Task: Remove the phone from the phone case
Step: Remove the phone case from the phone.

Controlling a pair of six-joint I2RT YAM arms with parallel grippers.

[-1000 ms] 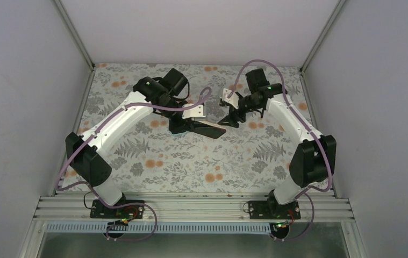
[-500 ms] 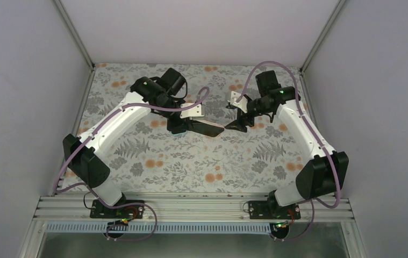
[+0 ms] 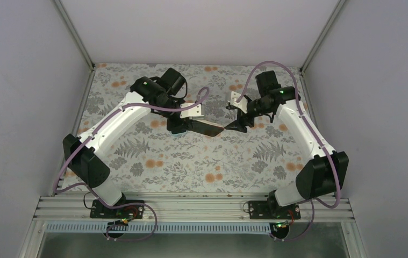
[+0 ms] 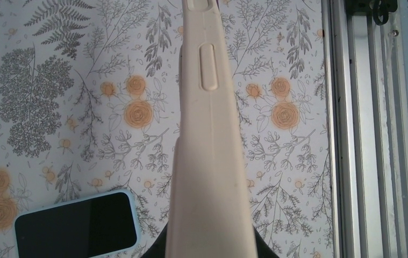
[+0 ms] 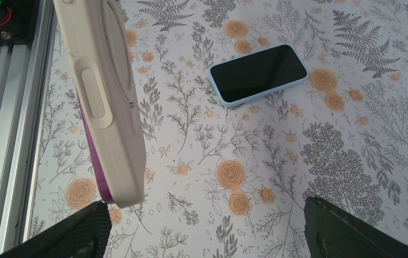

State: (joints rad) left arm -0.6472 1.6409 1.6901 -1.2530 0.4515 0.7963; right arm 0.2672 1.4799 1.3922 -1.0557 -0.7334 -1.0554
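The left pincer (image 3: 190, 126) is pinching one end of a cream, soft-looking rectangular phone case (image 4: 209, 161), its jaws pressed together on it. It is holding the case off the grey floral-patterned tabletop (image 3: 191, 166), above the far half and about midway between the left and right edges. The case is pointing toward the right arm and is turned edge-on to the left wrist camera, so a raised oblong button cover (image 4: 208, 66) is showing on its narrow side. In the right wrist view a thin purple strip (image 5: 91, 156) is running along one long edge of the case. It is seemingly the side of the phone sitting inside, though this cannot be told for certain.

The right pincer (image 3: 236, 123) is standing spread wide at the case's free end, gripping nothing. Its two black fingers (image 5: 67, 236) are showing at the bottom corners of its own view. The tip of the case is hanging just beside the finger nearer the silver aluminium rail (image 5: 8, 107) at the tabletop's near edge. Whether they are touching cannot be told.

A second phone in a light-blue rounded cover (image 5: 258, 72) is lying flat on the tabletop with its black screen up. It is lying beneath the raised case, apart from both pincers.
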